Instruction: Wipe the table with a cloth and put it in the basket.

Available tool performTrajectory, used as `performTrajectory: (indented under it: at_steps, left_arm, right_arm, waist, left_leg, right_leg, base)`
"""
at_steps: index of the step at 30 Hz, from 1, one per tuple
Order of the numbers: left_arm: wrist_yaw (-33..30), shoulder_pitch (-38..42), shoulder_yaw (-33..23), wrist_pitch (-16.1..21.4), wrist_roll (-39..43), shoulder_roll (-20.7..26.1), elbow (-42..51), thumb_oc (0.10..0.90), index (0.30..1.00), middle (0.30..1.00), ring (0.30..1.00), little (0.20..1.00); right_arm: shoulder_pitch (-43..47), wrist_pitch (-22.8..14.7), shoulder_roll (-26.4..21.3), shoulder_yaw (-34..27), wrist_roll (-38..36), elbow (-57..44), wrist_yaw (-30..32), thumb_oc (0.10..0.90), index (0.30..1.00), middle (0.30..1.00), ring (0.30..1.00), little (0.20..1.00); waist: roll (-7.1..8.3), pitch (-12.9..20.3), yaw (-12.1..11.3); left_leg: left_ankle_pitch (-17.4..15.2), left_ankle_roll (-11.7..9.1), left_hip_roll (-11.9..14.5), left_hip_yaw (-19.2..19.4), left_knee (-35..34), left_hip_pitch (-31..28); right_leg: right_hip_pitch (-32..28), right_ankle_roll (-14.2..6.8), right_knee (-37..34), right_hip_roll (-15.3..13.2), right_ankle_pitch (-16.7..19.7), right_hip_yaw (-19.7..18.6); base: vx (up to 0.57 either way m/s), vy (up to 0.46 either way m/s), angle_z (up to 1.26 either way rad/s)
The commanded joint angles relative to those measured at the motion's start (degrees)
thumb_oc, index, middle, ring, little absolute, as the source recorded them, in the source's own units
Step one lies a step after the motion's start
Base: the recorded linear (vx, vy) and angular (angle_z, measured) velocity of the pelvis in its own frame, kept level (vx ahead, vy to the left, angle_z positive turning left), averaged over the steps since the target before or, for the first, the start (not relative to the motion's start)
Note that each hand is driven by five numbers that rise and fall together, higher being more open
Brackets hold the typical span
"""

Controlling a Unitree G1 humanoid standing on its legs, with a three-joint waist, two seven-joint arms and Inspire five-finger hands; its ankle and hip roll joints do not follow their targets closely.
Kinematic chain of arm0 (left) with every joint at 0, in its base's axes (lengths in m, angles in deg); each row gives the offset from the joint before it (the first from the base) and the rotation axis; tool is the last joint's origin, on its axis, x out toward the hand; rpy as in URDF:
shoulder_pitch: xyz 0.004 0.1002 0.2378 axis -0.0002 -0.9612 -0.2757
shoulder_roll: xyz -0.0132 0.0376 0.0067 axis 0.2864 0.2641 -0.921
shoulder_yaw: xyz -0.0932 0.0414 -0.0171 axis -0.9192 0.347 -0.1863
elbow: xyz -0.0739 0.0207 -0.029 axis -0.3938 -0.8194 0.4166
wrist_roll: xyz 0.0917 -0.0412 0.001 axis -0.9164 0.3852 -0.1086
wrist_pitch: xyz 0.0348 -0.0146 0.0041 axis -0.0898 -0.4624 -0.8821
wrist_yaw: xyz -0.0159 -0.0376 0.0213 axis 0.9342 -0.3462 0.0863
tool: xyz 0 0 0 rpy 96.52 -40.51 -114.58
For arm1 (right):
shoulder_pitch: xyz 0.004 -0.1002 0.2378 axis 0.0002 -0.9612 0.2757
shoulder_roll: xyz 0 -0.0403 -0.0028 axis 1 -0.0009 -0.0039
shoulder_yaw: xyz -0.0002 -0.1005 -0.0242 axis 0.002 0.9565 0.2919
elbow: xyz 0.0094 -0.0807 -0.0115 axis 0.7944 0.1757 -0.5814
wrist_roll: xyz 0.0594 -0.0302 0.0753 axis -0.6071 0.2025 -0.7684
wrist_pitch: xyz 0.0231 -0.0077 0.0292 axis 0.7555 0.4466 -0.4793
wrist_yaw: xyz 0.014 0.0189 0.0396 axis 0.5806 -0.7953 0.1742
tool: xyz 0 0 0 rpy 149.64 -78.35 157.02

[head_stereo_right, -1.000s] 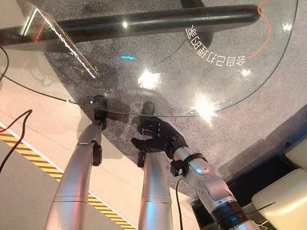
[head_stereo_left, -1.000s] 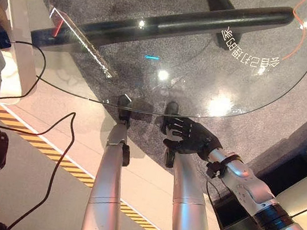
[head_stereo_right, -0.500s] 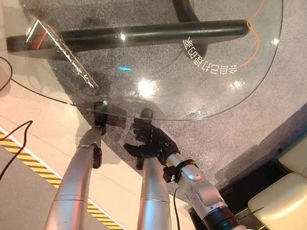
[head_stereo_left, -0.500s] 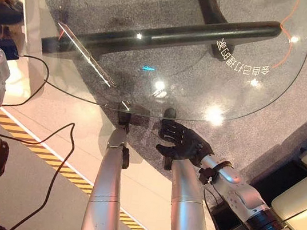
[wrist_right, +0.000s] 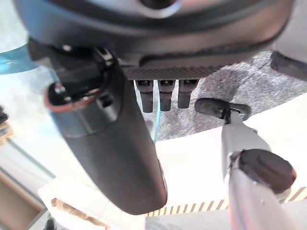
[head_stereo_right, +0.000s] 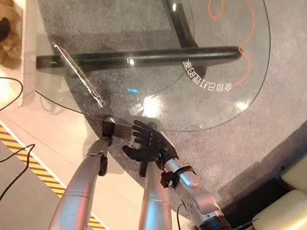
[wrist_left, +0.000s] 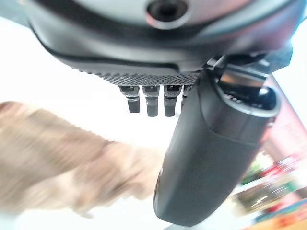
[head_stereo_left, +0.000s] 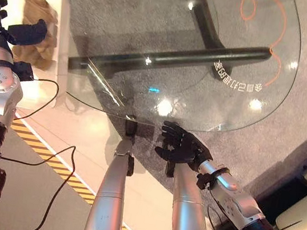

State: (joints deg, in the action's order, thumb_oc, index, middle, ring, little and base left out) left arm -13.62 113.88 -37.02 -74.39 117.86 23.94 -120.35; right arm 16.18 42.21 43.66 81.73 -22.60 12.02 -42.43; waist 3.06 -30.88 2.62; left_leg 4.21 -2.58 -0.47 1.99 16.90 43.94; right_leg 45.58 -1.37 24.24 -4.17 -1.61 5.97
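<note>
The cloth (head_stereo_left: 38, 28), brown and crumpled, lies inside the white basket (head_stereo_left: 62, 26), which stands on the left edge of the glass table (head_stereo_left: 209, 54). The left hand (head_stereo_left: 5, 26) is raised over the basket with fingers straight and thumb standing out; it holds nothing. In the left wrist view the cloth lies below the hand, apart from the fingers (wrist_left: 151, 103). The right hand (head_stereo_left: 180, 148) hangs at the near rim of the table, fingers spread and relaxed, empty, touching nothing that can be made out.

Judgement: the placing step appears complete, since the cloth rests in the basket and is released. The table top carries no cloth; whether it is wiped clean cannot be told through the glare. The next move calls only for drawing the left hand up and clear of the basket wall without catching the cloth.
</note>
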Motion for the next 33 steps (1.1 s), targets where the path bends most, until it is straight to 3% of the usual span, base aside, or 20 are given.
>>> performTrajectory:
  at_steps: [1,8,12,16,21,27,29,32,33]
  left_arm:
    - [-5.82,-0.82,-8.21,6.70,-4.07,-2.29,3.05,0.800,0.900,0.900,0.900,0.900]
    - [-6.84,-8.56,-12.92,7.20,-8.59,-5.17,11.69,0.800,0.900,0.900,0.900,0.900]
    - [-3.90,-12.48,-13.88,6.74,-8.44,-6.76,15.66,0.800,0.900,0.900,0.900,0.900]
    - [3.76,-18.79,-12.68,4.30,-8.50,-11.68,21.24,0.800,0.900,0.900,0.900,0.900]
    - [14.37,-30.62,-6.40,-2.15,-6.00,-21.81,25.38,0.800,0.900,0.900,0.900,0.900]
    - [22.50,-39.66,-1.87,-7.58,-4.69,-29.59,20.79,0.800,0.900,0.900,0.900,0.900]
    - [25.87,-42.52,1.33,-8.64,-6.15,-32.25,13.82,0.800,0.900,0.900,0.900,0.900]
    - [25.24,-43.29,4.66,-7.18,-6.81,-35.28,3.81,0.800,0.900,0.900,0.900,0.900]
    - [25.81,-42.66,5.37,-7.76,-6.80,-37.78,-4.61,0.800,0.900,0.900,0.900,0.900]
  right_arm:
    - [-6.59,-1.99,-0.18,-2.14,1.44,-7.11,-1.70,0.800,0.900,0.900,0.900,0.900]
    - [-8.55,-3.16,1.50,-3.54,1.56,-4.74,-2.48,0.800,0.900,0.900,0.900,0.900]
    - [-9.50,-3.83,2.48,-4.17,1.50,-2.67,-3.13,0.800,0.900,0.900,0.900,0.900]
    - [-11.02,-4.21,4.48,-5.31,2.24,0.67,-3.44,0.800,0.900,0.900,0.900,0.900]
    - [-14.66,-4.29,7.69,-7.99,6.39,8.27,-2.98,0.800,0.900,0.900,0.900,0.900]
    - [-17.35,-1.94,8.33,-10.48,11.38,15.09,-2.02,0.800,0.900,0.900,0.900,0.900]
    - [-17.86,-0.48,8.94,-11.07,10.81,20.42,-1.25,0.800,0.900,0.900,0.900,0.900]
    - [-17.47,-0.63,10.12,-11.48,9.72,28.34,-2.27,0.800,0.900,0.900,0.900,0.900]
    - [-16.80,-1.06,11.37,-11.29,11.16,34.90,-2.53,0.800,0.900,0.900,0.900,0.900]
  waist:
    - [-4.78,1.09,-1.22]
    - [-5.14,1.09,-2.39]
    - [-5.07,1.09,-2.80]
    - [-4.44,1.70,-3.22]
    - [-3.45,6.45,-3.64]
    - [-2.81,11.19,-3.83]
    - [-2.42,13.85,-4.00]
    - [-2.14,16.38,-3.87]
    - [-1.95,18.32,-3.49]
  left_leg:
    - [-6.66,2.34,-4.68,2.59,0.64,-5.94]
    - [-6.27,1.67,-4.85,1.43,-2.02,-14.04]
    - [-5.73,1.15,-4.69,0.95,-3.91,-18.80]
    - [-5.63,0.70,-4.58,-0.01,-6.12,-24.41]
    - [-4.93,0.41,-4.00,-1.56,-11.11,-30.85]
    - [-4.28,-0.03,-2.92,-2.16,-14.44,-36.33]
    - [-4.18,-0.14,-2.25,-1.86,-15.63,-38.95]
    - [-4.42,-0.11,-1.64,-1.43,-16.70,-41.72]
    - [-4.84,-0.15,-1.19,-0.84,-17.26,-43.55]
  right_leg:
    - [-4.89,-3.50,-4.45,0.68,-0.47,-0.14]
    - [-13.62,-3.14,-6.82,0.36,-1.56,0.92]
    - [-18.84,-3.12,-8.43,0.22,-1.84,1.46]
    - [-25.21,-3.05,-10.35,0.14,-2.61,2.18]
    - [-32.84,-3.44,-14.80,-0.02,-2.28,3.25]
    - [-39.60,-3.14,-19.17,0.50,-1.15,4.15]
    - [-42.43,-2.92,-20.73,0.80,-0.64,4.31]
    - [-45.20,-2.83,-22.11,1.20,-0.49,4.13]
    - [-46.81,-2.81,-22.76,1.45,-0.71,3.85]
  base:
    - [-0.05,-0.058,0.00]
    - [-0.05,-0.077,0.01]
    - [-0.05,-0.086,0.02]
    - [-0.04,-0.105,0.01]
    - [-0.01,-0.142,0.02]
    - [0.02,-0.100,0.04]
    - [0.06,-0.130,0.08]
    - [0.08,-0.088,-0.01]
    - [0.09,-0.082,-0.07]
